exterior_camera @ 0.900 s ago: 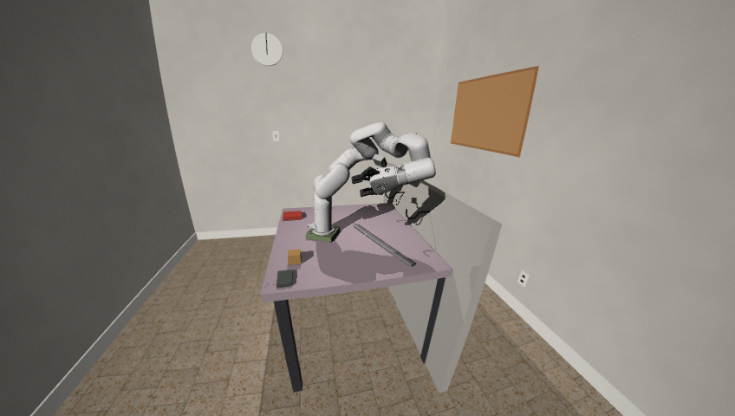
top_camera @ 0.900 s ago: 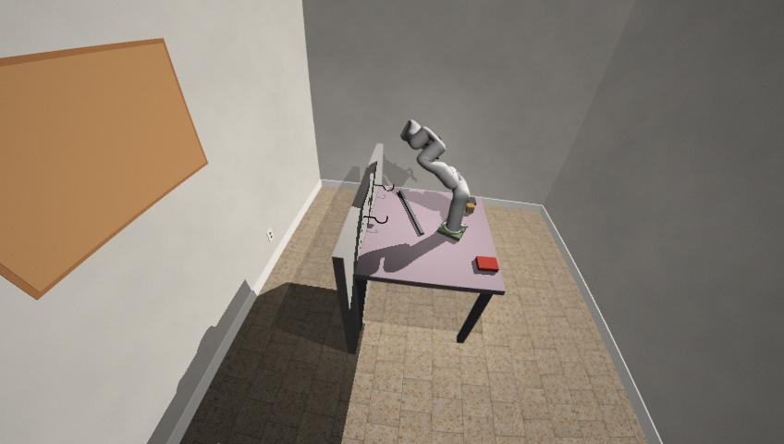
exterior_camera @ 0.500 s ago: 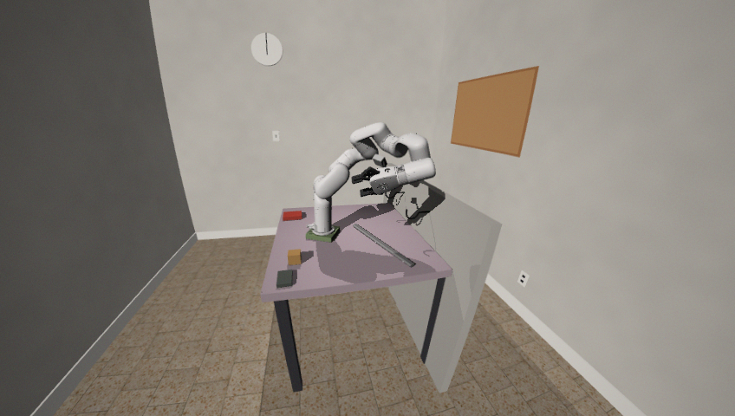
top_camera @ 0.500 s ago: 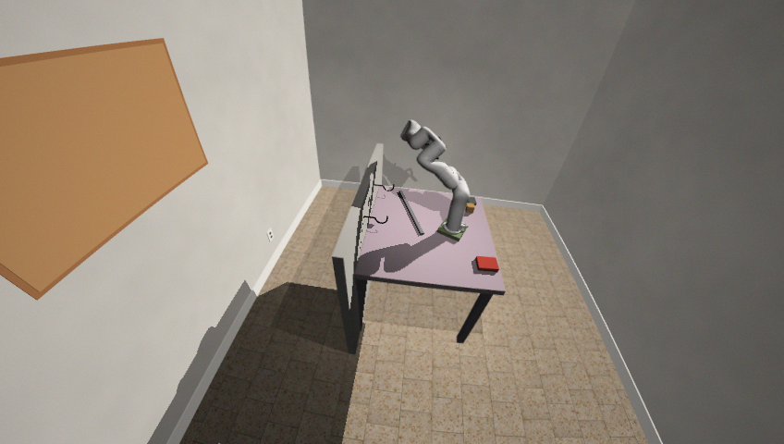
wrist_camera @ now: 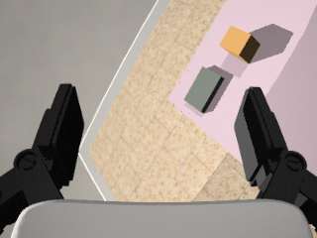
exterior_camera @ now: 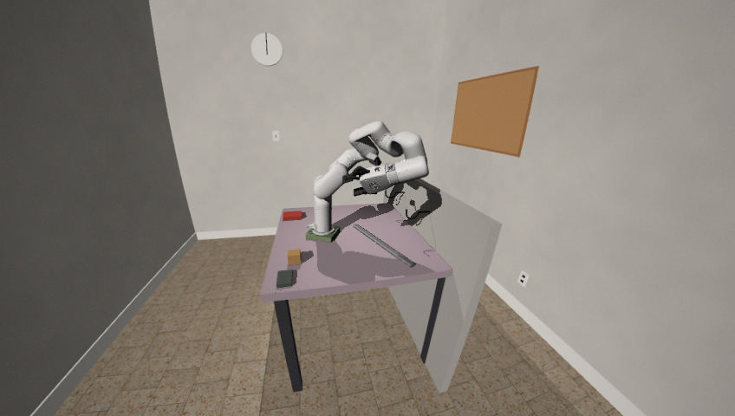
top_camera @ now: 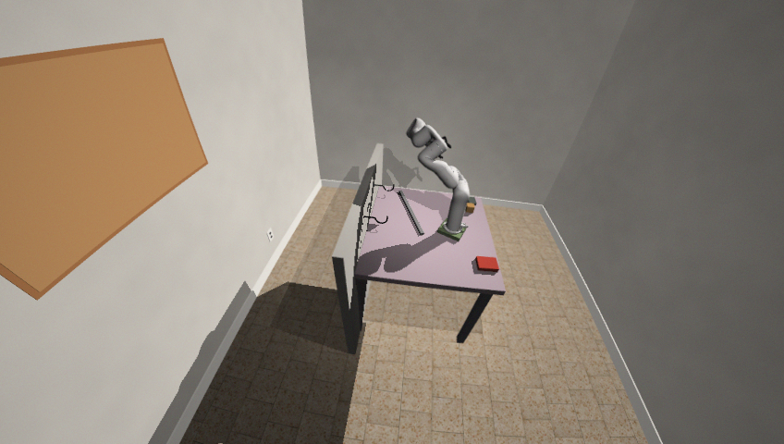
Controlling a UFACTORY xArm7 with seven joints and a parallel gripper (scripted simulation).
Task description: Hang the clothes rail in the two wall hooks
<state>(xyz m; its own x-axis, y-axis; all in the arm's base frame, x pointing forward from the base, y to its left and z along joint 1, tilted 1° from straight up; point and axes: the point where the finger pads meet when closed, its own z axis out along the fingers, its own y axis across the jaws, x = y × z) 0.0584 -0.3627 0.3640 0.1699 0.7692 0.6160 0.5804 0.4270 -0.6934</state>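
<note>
The grey clothes rail [top_camera: 410, 211] lies flat on the pink table, between the robot base and the wall panel; it also shows in the exterior view [exterior_camera: 384, 244]. Two dark wall hooks [top_camera: 379, 220] [top_camera: 387, 188] stick out of the grey panel [top_camera: 360, 214] at the table's edge, both empty. My gripper [exterior_camera: 356, 183] is open and empty, held high above the table, well apart from the rail. In the wrist view its two black fingers stand wide apart, with nothing between them.
A red block [top_camera: 486, 263] lies at one table corner. An orange cube [exterior_camera: 294, 256] and a dark green block [exterior_camera: 286, 277] lie near the opposite edge, both also seen in the wrist view [wrist_camera: 238, 43] [wrist_camera: 205, 89]. The robot base [exterior_camera: 322, 234] stands nearer the table edge away from the panel.
</note>
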